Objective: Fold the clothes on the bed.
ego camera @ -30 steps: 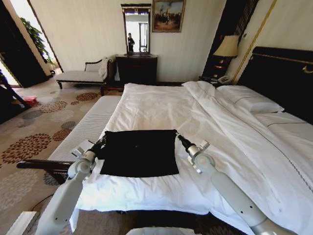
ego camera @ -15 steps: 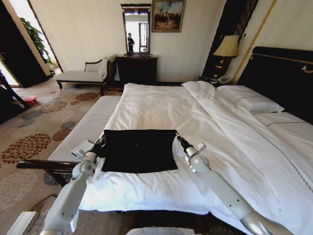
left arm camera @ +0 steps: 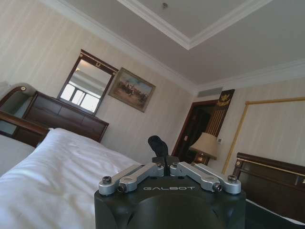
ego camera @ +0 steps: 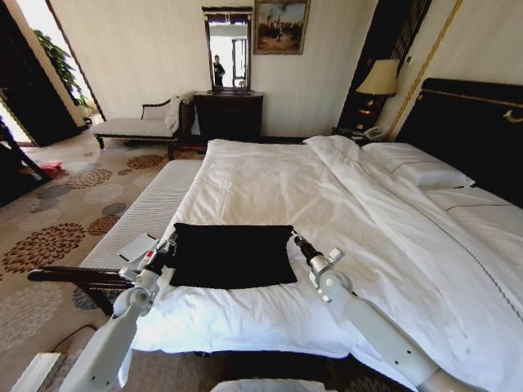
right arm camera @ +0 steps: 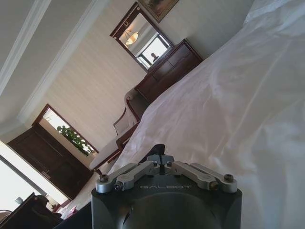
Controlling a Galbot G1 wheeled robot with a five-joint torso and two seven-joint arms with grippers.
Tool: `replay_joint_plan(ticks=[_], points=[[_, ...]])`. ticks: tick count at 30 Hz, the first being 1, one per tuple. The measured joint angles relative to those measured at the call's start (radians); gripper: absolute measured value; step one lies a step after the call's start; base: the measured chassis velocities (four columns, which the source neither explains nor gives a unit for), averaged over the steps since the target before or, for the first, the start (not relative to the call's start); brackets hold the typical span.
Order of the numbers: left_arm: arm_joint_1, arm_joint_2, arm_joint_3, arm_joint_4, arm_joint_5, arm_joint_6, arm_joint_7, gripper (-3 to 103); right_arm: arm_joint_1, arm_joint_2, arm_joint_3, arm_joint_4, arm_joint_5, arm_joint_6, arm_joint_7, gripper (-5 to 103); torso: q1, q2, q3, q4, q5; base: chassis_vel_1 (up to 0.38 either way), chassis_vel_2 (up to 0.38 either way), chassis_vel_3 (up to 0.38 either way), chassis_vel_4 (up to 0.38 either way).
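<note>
The shirt [ego camera: 231, 256] is held up between the two grippers in the lower centre of the head view as a flat black rectangle over the white duvet [ego camera: 327, 204], near the foot corner of the bed [ego camera: 458, 122]. Its lettering is not visible.

The left gripper [ego camera: 166, 250] sits at the shirt's left edge, in the lower left of the frame, its arm rising from the bottom edge. The right gripper [ego camera: 296, 242] sits at the shirt's upper right corner, its arm running in from the lower right. Both tips touch the dark cloth. In the left wrist view the left gripper [left arm camera: 159, 145] shows a dark tip above its linkage, the fingers drawn together, seemingly pinched on the cloth. In the right wrist view the right gripper [right arm camera: 158, 150] looks the same, fingers together against the duvet, apparently gripping the shirt's edge.

Pillows [ego camera: 417, 167] lie in the right of the frame before the dark headboard. A lamp [ego camera: 381, 77] stands in the upper right, a dresser [ego camera: 229, 114] with a mirror [ego camera: 228, 47] at upper centre, a chaise [ego camera: 139, 124] in the upper left, and patterned carpet [ego camera: 57, 220] on the left.
</note>
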Motion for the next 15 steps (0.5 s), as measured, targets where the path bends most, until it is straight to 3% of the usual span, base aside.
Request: replay_joint_plan(ticks=[7,15], points=[[0.029,0.001,-0.021,0.018,-0.012,0.001,0.119,0,-0.148,-0.048,0.032,0.129,-0.034,0.002,0.021,0,0.000,0.000,0.000,-0.0004,-0.0002,0.000,0.000,0.000,0.000],[0.043,-0.008,-0.009,0.042,-0.016,0.000,0.172,0,-0.216,-0.036,0.026,0.129,-0.084,0.002,0.032,0,0.000,0.000,0.000,-0.0001,0.0000,0.000,0.000,0.000,0.000]])
